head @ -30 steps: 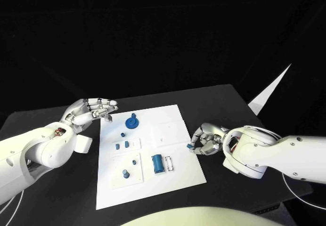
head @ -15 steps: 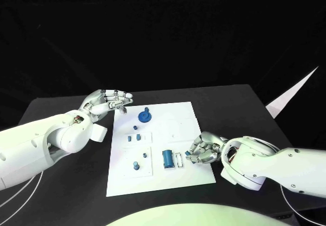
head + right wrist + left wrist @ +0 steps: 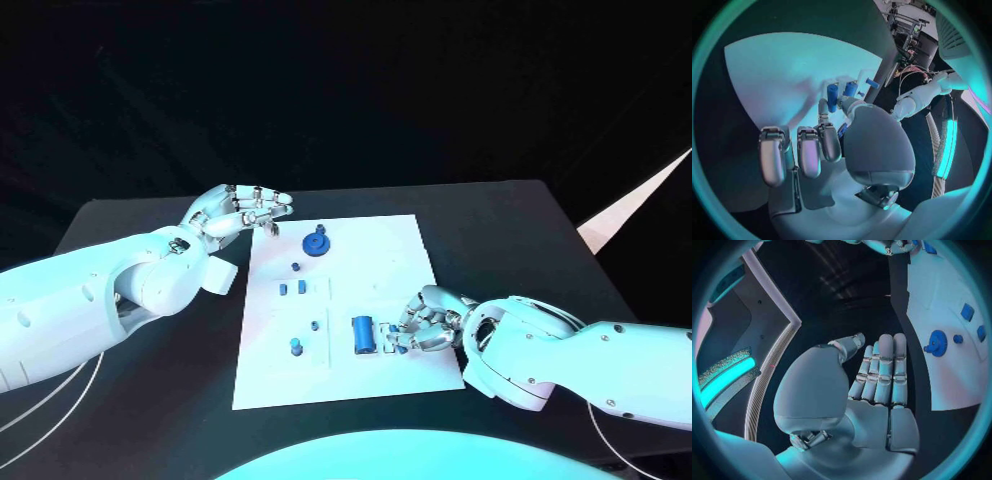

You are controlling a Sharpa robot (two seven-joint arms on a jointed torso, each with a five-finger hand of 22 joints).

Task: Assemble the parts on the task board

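- A small blue part (image 3: 392,330) seems to be pinched by the right hand (image 3: 423,325) over the task board (image 3: 389,262).
- It could be dropped if squeezed loosely.
- The left hand (image 3: 238,210) is kept loosely curled, nothing held.

A black table (image 3: 505,230) fills the middle of the scene, its flat matte top running from the near edge back to a straight far edge. Behind and around it hangs a black backdrop (image 3: 346,90), dark and featureless. At the right side, beyond the table's right edge, a pale triangular wedge (image 3: 645,205) shows against the dark, narrow at the top and widening downward; what it is cannot be told.
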